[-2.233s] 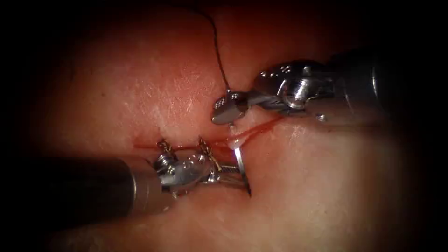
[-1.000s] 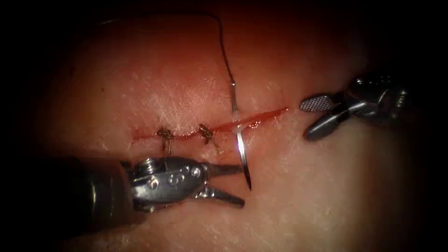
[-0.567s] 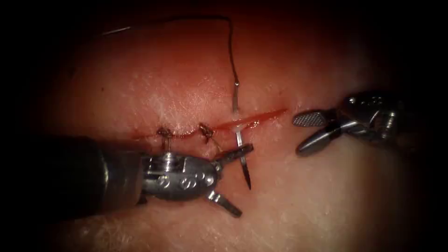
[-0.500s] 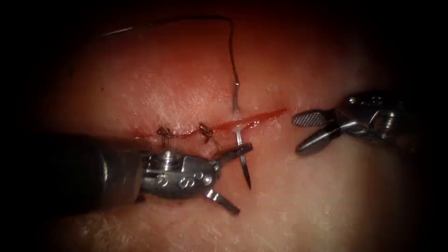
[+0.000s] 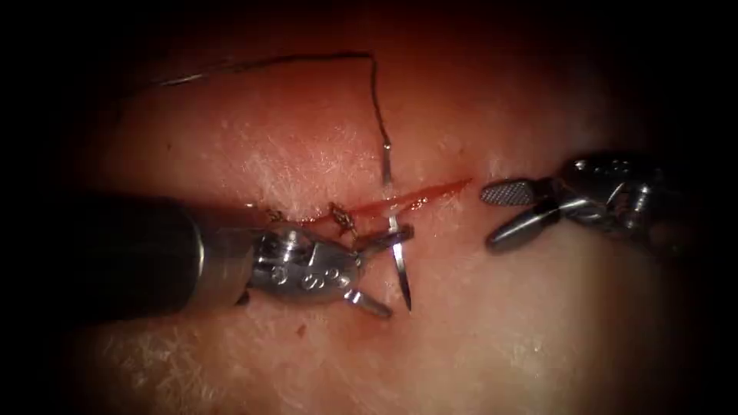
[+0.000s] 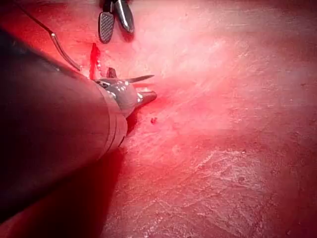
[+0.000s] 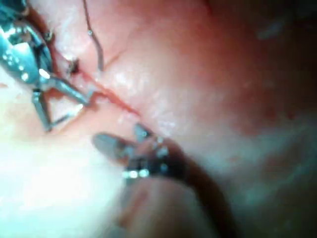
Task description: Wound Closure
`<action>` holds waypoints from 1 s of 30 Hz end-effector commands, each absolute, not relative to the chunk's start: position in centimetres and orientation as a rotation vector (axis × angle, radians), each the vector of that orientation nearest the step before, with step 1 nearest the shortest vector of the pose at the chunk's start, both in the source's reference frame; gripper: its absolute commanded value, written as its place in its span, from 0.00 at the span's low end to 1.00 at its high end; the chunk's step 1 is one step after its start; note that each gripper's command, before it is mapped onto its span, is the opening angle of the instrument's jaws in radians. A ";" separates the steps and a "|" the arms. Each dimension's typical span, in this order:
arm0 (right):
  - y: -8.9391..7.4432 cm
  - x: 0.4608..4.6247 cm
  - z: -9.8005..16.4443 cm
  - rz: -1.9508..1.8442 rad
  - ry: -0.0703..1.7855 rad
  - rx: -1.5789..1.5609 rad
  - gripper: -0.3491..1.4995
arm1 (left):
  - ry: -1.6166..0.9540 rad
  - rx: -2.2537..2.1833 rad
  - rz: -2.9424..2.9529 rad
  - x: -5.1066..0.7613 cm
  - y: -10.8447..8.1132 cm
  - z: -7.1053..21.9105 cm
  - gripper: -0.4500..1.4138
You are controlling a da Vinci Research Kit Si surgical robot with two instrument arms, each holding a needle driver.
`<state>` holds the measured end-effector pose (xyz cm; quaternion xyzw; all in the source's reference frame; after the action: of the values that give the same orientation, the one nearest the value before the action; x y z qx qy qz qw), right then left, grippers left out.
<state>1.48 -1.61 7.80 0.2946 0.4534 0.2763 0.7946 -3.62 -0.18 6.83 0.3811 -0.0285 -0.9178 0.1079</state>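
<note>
Endoscope view puts the needle [image 5: 399, 261] at the heart of things: it sits in the tissue [image 5: 477, 323], passed under the cut [image 5: 400, 201], its swaged tail [image 5: 386, 163] up on the far side and its pointed end lying bare on the near side. The thread [image 5: 307, 60] runs from the tail up and off to the left. Two finished stitches [image 5: 338, 217] sit on the cut, left of the needle.

The left tool [image 5: 383, 270] has its jaws spread wide around the bare pointed part — one jaw touching or just beside the shaft, nothing gripped yet. It has crept closer over the last second. The right tool [image 5: 503, 215] rests past the cut's right end, jaws apart and empty, having let go of the tail two seconds back.

I judge this the re-grasp on the exit side — the jaws need to shut squarely on the shaft behind the point.
</note>
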 end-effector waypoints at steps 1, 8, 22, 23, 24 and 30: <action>-1.6 1.52 7.8 0.594 0.978 0.629 0.85 | -0.088 1.128 -2.702 -3.67 -0.2 6.9 0.69; -1.6 1.45 7.8 0.626 0.995 0.603 0.85 | -0.271 1.152 -2.740 -3.69 -0.1 6.8 0.65; -1.6 1.50 7.8 0.632 1.025 0.602 0.85 | -0.513 1.184 -2.694 -3.70 -0.1 6.6 0.59; -1.6 1.52 7.8 0.631 1.025 0.602 0.85 | -0.518 1.177 -2.687 -3.75 -0.1 6.6 0.59; -1.6 1.52 7.8 0.631 1.025 0.602 0.85 | -0.518 1.177 -2.687 -3.75 -0.1 6.6 0.59; -1.6 1.53 7.8 0.635 1.040 0.600 0.85 | -0.516 1.185 -2.674 -3.82 -0.2 6.6 0.58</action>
<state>1.47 -1.58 7.76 0.2763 0.4793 0.2936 0.7796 -3.77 -0.14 6.49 0.3964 -0.1739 -0.8973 0.0863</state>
